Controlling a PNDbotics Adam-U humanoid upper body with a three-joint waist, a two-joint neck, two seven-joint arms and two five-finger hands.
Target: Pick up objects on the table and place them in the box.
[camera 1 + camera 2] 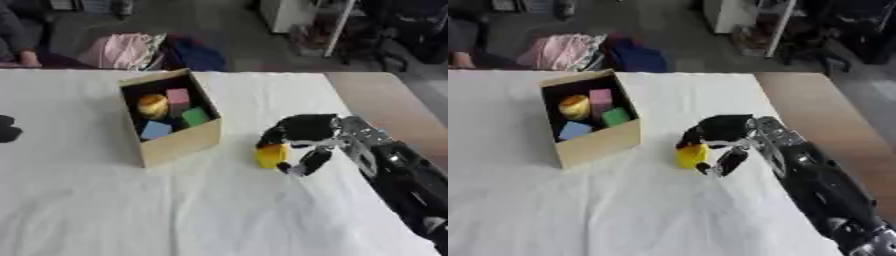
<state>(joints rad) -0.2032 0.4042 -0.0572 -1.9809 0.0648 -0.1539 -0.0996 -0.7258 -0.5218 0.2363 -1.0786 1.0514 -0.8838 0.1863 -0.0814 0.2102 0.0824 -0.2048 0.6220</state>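
Observation:
An open wooden box [179,144] stands on the white table [131,210]. Inside it lie a yellow ball [152,106], a pink block [178,98], a green block [194,116] and a blue block [156,130]. To the right of the box, my right hand [302,131] is curled over a yellow block [269,156], with fingers above it and the thumb beside it. The block is at table level. A black shape at the left edge looks like part of my left hand [7,128].
The white cloth's right edge runs beside a strip of bare brown tabletop. Pink and blue bags [122,50] lie on the floor beyond the far edge. A person's arm [19,45] shows at the far left corner.

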